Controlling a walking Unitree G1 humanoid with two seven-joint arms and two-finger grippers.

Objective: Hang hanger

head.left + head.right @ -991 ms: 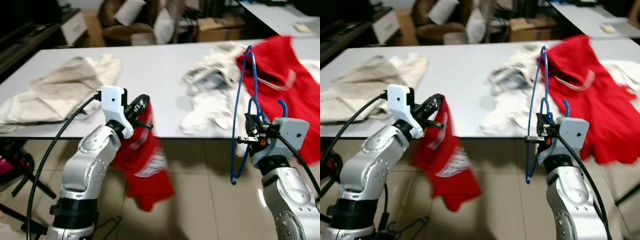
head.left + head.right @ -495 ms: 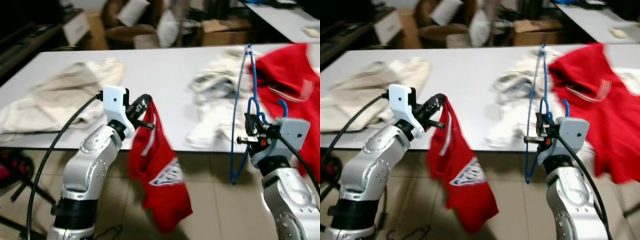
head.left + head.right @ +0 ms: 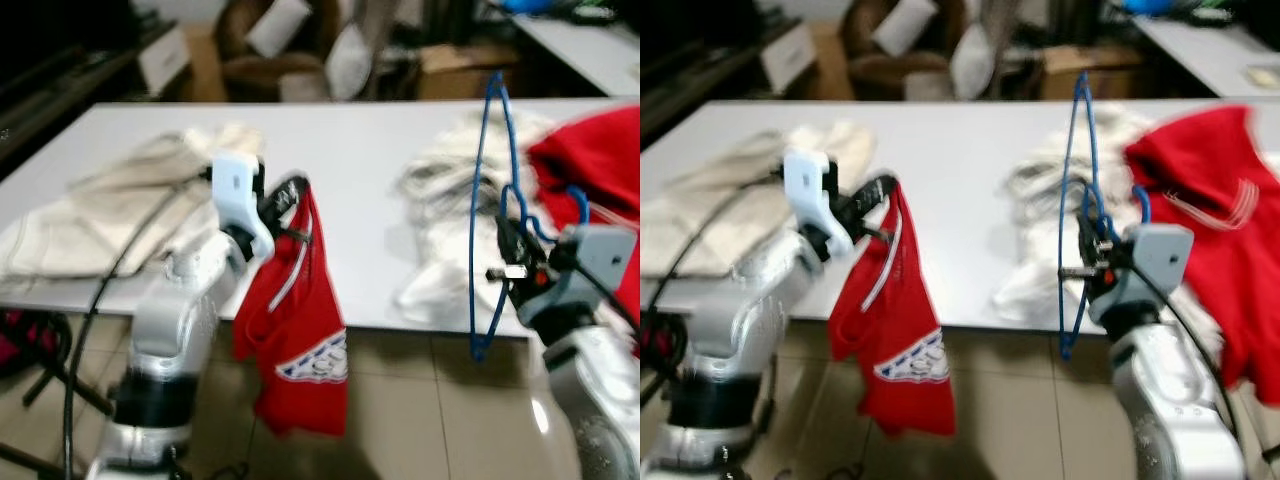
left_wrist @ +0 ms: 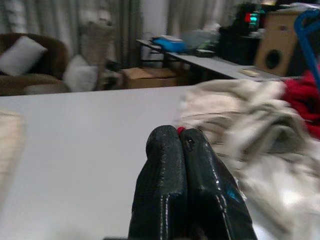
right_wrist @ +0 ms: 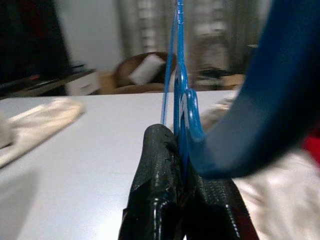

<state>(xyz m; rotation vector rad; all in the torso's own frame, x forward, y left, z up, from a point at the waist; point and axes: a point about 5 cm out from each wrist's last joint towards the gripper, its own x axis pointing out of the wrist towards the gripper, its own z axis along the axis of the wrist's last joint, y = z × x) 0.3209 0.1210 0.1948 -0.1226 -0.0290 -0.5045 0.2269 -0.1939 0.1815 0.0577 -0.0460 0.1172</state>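
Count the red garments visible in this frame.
2. One red shirt hangs from the left gripper at the table's front edge; another red garment lies on the table's right side. More could be hidden beyond the frame.

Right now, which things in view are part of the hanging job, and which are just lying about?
In the job:
- blue hanger, held upright in the right hand
- red garment, hanging from the left hand

Lying about on the white table:
- beige cloth
- white clothes
- red hoodie
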